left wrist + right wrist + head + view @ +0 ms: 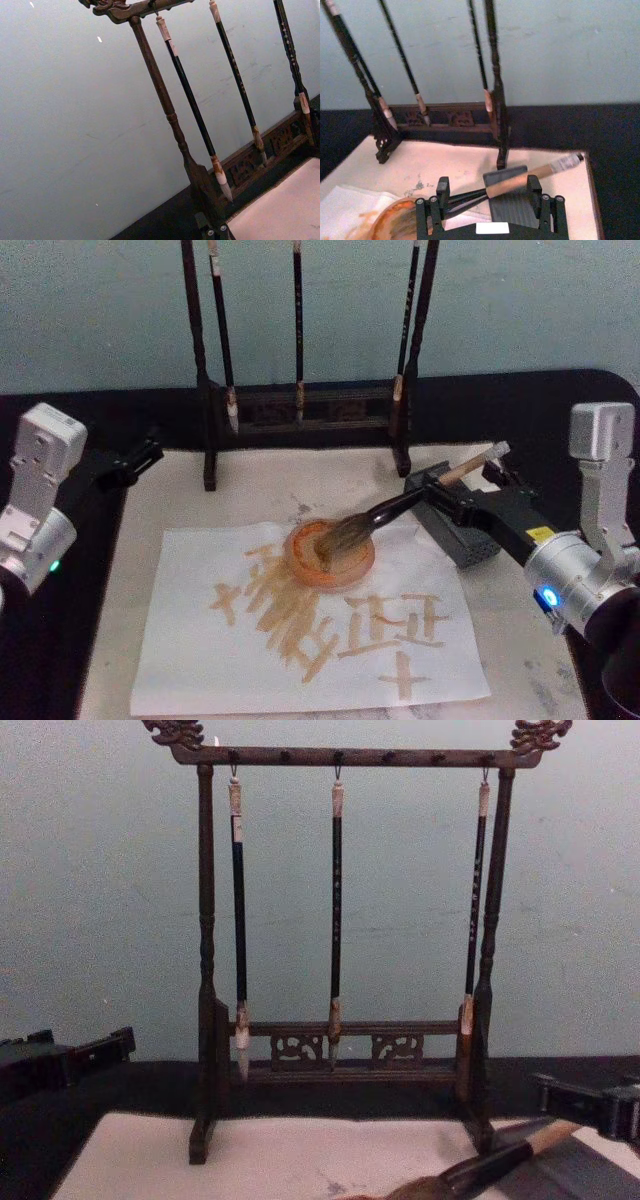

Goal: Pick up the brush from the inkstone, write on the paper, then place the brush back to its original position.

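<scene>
Brush: thick calligraphy brush [400, 508] with a glossy black lower shaft, tan upper shaft, white end and bushy brown bristles; it lies tilted, with the bristles low toward the robot's left and the white end high toward its right.
Brush position: the bristles rest in the shallow round orange dish [329, 553]; the shaft passes over the far-left corner of the inkstone.
Inkstone: low dark grey rectangular block [462, 540] on the table's right side, just beside the paper's right edge, partly covered by the right gripper.
Paper: large off-white sheet [200, 650] marked with tan brush strokes; the dish sits on its upper middle part.
Right gripper: black two-finger gripper [450, 502], fingers open at the brush shaft near where black meets tan, above the inkstone.
Left gripper: black gripper [135, 460] at the table's left edge, well apart from the brush; its fingers are spread.
Rack: dark carved wooden stand [345, 1055] at the table's rear, with three thin black-shafted brushes [336, 910] hanging.
</scene>
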You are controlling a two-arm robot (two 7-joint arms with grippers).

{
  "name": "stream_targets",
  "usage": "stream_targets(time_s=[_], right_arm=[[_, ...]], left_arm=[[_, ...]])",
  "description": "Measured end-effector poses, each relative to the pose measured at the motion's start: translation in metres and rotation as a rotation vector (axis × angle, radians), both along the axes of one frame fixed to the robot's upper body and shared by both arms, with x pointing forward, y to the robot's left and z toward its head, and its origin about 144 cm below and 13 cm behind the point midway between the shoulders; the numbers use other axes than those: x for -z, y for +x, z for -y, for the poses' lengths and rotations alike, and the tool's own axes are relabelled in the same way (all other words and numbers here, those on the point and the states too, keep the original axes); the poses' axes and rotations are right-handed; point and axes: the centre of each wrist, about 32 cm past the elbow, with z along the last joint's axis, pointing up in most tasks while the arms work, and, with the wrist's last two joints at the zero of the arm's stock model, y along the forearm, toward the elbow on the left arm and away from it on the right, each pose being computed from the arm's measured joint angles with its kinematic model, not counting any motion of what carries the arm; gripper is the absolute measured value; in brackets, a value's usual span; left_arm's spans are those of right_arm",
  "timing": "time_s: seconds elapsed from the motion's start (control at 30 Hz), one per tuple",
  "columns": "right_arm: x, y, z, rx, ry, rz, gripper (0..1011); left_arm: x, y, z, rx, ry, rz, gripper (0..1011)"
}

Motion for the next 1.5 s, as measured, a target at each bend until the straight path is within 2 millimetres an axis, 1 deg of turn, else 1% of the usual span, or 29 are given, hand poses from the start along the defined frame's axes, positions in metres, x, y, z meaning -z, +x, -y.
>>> stream_targets(time_s=[0.3, 0.6, 1.5], right_arm=[[-0.005, -0.002, -0.010, -0.052, -0.162, 0.097, 1000], [-0.006, -0.004, -0.016, -0.046, -0.267, 0.177, 1000], [-0.005, -0.003, -0.016, -0.045, -0.255, 0.169, 1000]], left_arm=[[0.000, 0.000, 0.000, 0.000, 0.000, 0.000, 1002], [0.000, 0.000, 0.000, 0.000, 0.000, 0.000, 1002], [0.000, 0.000, 0.000, 0.000, 0.000, 0.000, 1002]])
